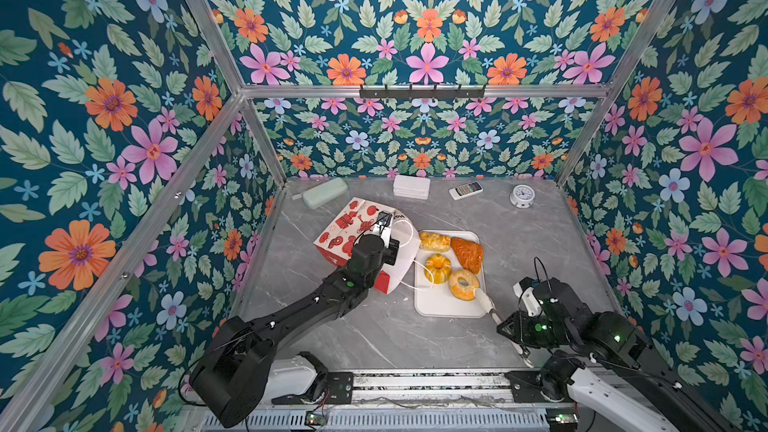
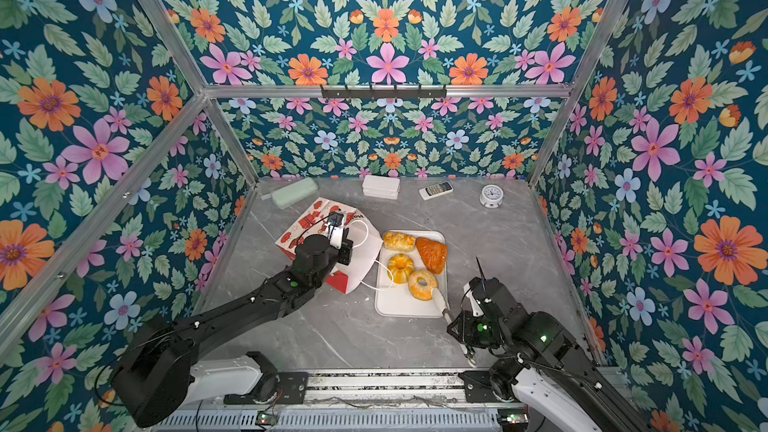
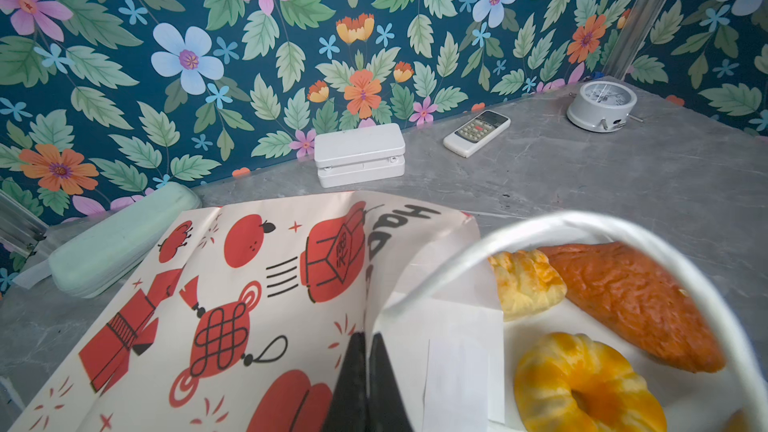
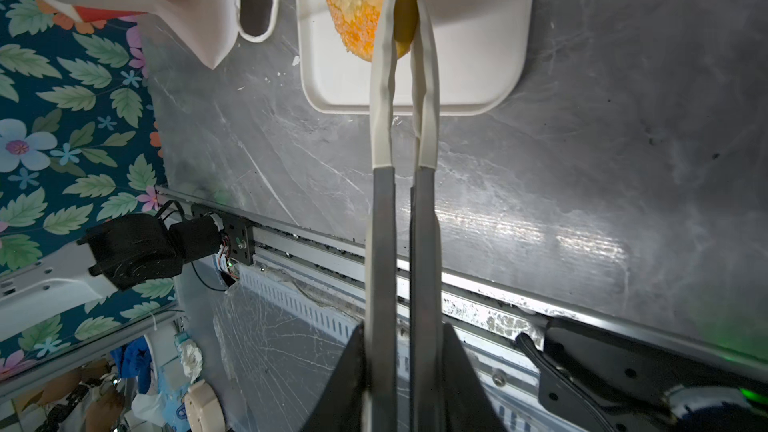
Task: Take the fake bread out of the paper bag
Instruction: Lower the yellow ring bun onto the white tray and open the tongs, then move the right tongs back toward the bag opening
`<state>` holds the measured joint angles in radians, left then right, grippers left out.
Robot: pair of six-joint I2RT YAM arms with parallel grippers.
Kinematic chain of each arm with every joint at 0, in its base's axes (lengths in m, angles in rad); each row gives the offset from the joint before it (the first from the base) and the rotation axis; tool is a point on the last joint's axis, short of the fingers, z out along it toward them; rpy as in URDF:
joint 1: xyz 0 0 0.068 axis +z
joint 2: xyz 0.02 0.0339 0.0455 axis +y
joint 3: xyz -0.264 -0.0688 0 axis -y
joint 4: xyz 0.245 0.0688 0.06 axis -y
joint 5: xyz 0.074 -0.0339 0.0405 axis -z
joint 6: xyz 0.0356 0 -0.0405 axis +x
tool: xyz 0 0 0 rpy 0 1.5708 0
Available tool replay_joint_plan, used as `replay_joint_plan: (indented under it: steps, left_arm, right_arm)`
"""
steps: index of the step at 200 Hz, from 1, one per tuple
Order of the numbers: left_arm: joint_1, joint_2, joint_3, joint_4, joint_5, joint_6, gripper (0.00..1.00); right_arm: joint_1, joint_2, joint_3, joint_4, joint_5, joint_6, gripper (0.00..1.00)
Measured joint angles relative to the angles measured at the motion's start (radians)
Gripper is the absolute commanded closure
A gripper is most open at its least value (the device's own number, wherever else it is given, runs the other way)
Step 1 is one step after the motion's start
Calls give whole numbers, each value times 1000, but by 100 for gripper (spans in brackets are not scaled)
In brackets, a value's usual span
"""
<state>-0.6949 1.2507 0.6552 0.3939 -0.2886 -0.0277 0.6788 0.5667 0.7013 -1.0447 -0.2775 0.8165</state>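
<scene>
Bagel (image 4: 357, 6) on tray (image 4: 478, 56), apparently nipped by tongs (image 4: 384, 222) in right pincer (image 4: 403, 367)

Bright, even light — soft shadows, warped edges.

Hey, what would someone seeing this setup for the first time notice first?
Loud floral wallpaper covers the walls. On the grey table, a white tray holds four golden pastries, tongs in the right gripper pinching the ring bagel. Beside it, the left gripper pinches the red-printed paper bag.
</scene>
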Motion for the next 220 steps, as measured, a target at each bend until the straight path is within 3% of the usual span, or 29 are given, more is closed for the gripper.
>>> replay_joint_plan:
  steps: [21,39,84,162,220]
  left_arm:
    - [0,-10,-11,10,1,0,96]
    - [0,-16,-20,17,3,0,96]
    - [0,-19,-27,21,11,0,96]
    - [1,-6,-13,6,53,5,96]
    - [1,-35,-4,-40,87,27,96]
  right_arm:
    - [0,4,-36,2,0,18,86]
    - [0,10,-61,3,0,31,74]
    - [0,13,-48,2,28,43,56]
    - [0,-5,45,-37,90,42,56]
    - [20,132,156,91,71,-105,61]
